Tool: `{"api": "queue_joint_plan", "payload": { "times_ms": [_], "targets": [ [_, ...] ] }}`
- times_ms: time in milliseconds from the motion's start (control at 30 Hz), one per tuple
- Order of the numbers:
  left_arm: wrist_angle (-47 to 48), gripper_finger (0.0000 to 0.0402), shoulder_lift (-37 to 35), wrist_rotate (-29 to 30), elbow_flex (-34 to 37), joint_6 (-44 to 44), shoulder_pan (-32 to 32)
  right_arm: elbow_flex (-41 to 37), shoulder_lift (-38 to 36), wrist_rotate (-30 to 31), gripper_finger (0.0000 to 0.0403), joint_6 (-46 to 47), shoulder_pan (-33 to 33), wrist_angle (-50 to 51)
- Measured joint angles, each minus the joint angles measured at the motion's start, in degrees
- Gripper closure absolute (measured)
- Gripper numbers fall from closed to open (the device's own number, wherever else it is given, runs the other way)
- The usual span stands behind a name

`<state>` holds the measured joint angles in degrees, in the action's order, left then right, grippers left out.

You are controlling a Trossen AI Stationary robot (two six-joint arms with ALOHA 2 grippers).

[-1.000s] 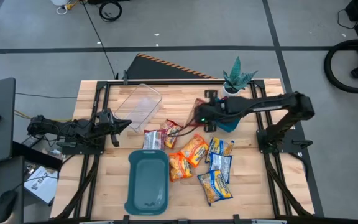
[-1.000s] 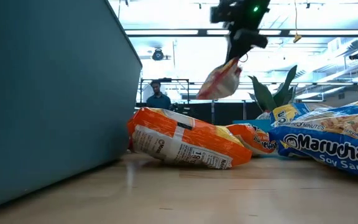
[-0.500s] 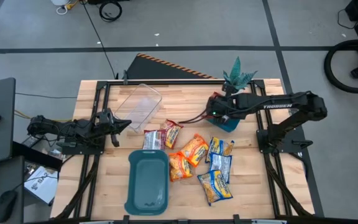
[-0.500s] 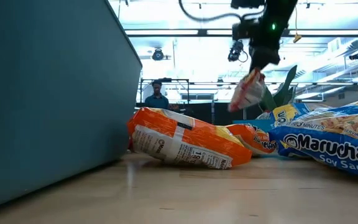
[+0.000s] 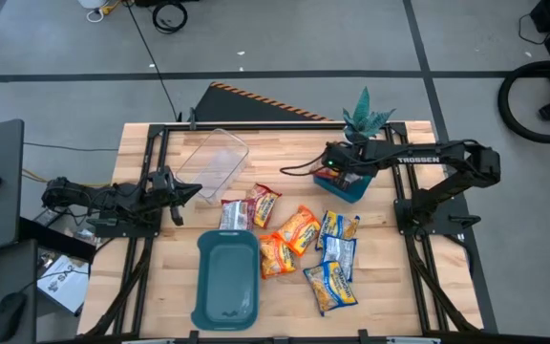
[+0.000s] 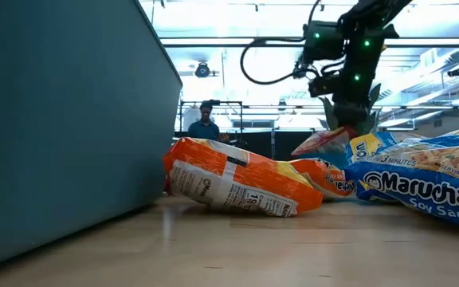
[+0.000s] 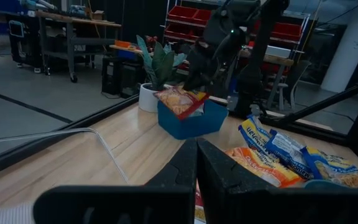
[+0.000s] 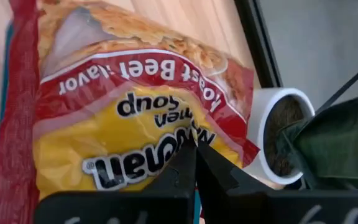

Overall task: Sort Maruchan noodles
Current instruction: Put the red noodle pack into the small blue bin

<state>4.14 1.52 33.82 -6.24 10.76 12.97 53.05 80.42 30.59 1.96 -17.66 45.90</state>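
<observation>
step in hand: the right gripper (image 5: 332, 173) is hanging over the small blue bin (image 5: 351, 188) beside the potted plant (image 5: 364, 118), at the far right of the tabletop (image 5: 285, 153), carrying a red roast beef packet (image 7: 179, 100); by my reading it is about to drop it in.

doing it well: i'd want the packet lowered flat and centred over the bin mouth before letting go. in the left wrist view it is sitting tilted over the rim, so a high release could leave it hanging over the edge or sliding out. the plant leaves are close by; better to keep the wrist clear of them.

right fingers: closed on the red packet; the right wrist view is showing the two tips pinched together on its wrapper (image 8: 135, 118), no gap between them.

left gripper (image 5: 181, 193): waiting at the left edge of the tabletop, near the clear tub (image 5: 213, 161); fingers closed tip to tip in its own wrist view, holding nothing.

rest of the noodles: red packets (image 5: 250, 207) are lying just beyond the teal tray (image 5: 226, 280); orange ones (image 5: 291, 240) in the middle; blue-and-yellow ones (image 5: 334, 261) to their right, all loose on the tabletop, some overlapping.

progress: early, i'd judge; most packets are unsorted.
</observation>
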Motion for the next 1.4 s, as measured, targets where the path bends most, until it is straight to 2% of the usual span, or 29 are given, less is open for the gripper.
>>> {"api": "queue_joint_plan", "payload": {
  "times_ms": [133,400,533,733,833,967,1167,1267,1400],
  "targets": [
    [0.0,0.039,0.0,0.0,0.0,0.0,0.0,-0.1,0.0,-1.1,0.0391,-0.3,-0.2,2.7],
    [0.1,0.039,0.0,0.0,0.0,0.0,0.0,-0.3,0.0,-8.8,0.038,-2.3,-0.2,3.5],
    [-0.1,0.039,0.0,0.0,0.0,-0.7,0.0,0.4,0.1,-11.3,0.035,-3.4,-0.2,8.4],
    [-0.1,0.039,0.0,0.1,0.0,-0.9,0.0,6.0,0.1,-11.3,0.0279,-0.7,-0.2,14.4],
    [-0.1,0.039,0.0,0.1,0.0,-0.9,0.0,7.0,0.0,-12.3,0.0244,-0.2,-0.2,11.1],
    [0.1,0.039,0.0,0.1,0.0,-0.9,0.0,4.5,0.0,-13.6,0.0211,-0.9,-0.8,3.7],
    [0.1,0.039,0.0,0.1,0.0,-0.9,0.0,-2.2,0.0,-15.8,0.0192,-0.4,-3.2,-5.3],
    [0.0,0.039,0.0,0.1,0.0,-0.9,0.0,-3.1,0.0,-17.0,0.0192,-0.3,-3.7,-4.5],
    [0.0,0.039,0.0,0.3,0.0,-1.0,0.0,1.2,-0.3,-16.5,0.0193,0.9,-3.8,0.4]
  ]
}}
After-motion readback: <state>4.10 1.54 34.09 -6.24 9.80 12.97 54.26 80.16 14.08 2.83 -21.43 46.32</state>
